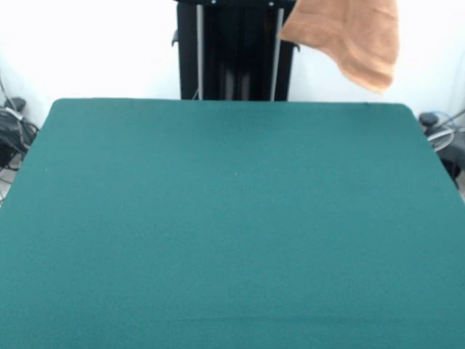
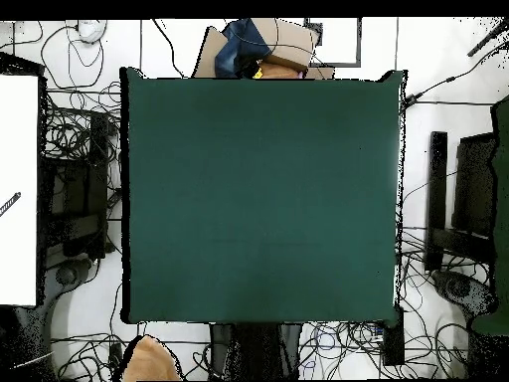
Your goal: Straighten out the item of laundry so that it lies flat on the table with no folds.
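The light orange-tan towel (image 1: 352, 36) hangs crumpled in the air at the top right of the front view, beyond the table's far edge and right of the pedestal. Its upper part is cut off by the picture's top, so what holds it is hidden. In the overhead view the towel (image 2: 149, 360) shows off the table, below its bottom left corner. The dark green table (image 1: 232, 218) has nothing on it; it fills the middle of the overhead view (image 2: 260, 199). Neither view shows the gripper or the arm.
The black pedestal (image 1: 236, 51) stands at the middle of the table's far side. Cables and dark gear (image 2: 70, 179) lie on the floor around the table. Brown cardboard and a dark blue thing (image 2: 263, 45) sit beyond the table's top edge in the overhead view.
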You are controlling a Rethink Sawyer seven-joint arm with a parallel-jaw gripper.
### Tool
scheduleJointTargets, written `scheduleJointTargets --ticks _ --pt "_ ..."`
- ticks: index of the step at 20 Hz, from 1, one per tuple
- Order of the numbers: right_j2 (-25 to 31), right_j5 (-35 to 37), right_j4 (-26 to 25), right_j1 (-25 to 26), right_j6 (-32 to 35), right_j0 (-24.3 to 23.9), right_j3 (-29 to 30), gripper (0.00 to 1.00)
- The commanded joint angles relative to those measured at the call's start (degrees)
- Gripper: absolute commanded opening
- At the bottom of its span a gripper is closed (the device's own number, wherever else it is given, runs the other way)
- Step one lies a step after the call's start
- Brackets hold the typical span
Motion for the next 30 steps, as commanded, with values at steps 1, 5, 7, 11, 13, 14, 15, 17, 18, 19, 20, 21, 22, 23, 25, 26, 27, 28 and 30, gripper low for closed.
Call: scheduleJointTargets --ticks 1,5,7,11,13,14,15,17,18,19,20,21,22,23,25,26,27,28,30 --pt "-18.9 8.8 -3.5 -17.7 15.9 1.9 17.7 0.00" --pt "-18.4 6.1 -3.6 -15.9 14.7 1.0 18.6 0.00" --pt "-17.7 2.8 -3.9 -13.5 12.7 -0.6 19.4 0.00" --pt "-16.4 -2.5 -4.3 -9.5 9.7 -3.5 20.7 0.00" --pt "-15.7 -5.7 -4.4 -6.9 8.0 -4.8 21.3 0.00" --pt "-15.5 -7.3 -4.4 -5.6 7.2 -5.4 21.7 0.00" --pt "-15.3 -8.7 -4.4 -4.6 6.4 -5.8 21.9 0.00" --pt "-14.9 -11.9 -4.7 -2.4 4.8 -7.1 22.7 0.00" --pt "-14.8 -13.3 -4.7 -1.4 4.3 -7.5 23.0 0.00" --pt "-15.0 -14.4 -4.9 -0.4 3.9 -7.6 23.0 0.00" --pt "-15.3 -15.6 -4.9 0.7 3.4 -7.7 23.0 0.00" --pt "-15.3 -16.6 -4.7 1.7 3.0 -7.6 23.0 0.00" --pt "-15.5 -17.7 -4.6 2.7 2.5 -7.6 23.0 0.00" --pt "-15.7 -18.7 -4.2 3.6 2.0 -7.3 23.0 0.00" --pt "-15.9 -20.4 -3.6 5.3 1.2 -6.9 23.0 0.00" --pt "-15.9 -21.4 -3.2 6.3 0.7 -6.8 23.0 0.00" --pt "-16.2 -22.6 -2.7 7.5 -0.1 -6.5 23.0 0.00" --pt "-16.6 -23.9 -2.2 8.6 -0.9 -6.2 23.0 0.00" --pt "-16.6 -25.3 -1.2 10.1 -1.5 -5.7 23.0 0.00"
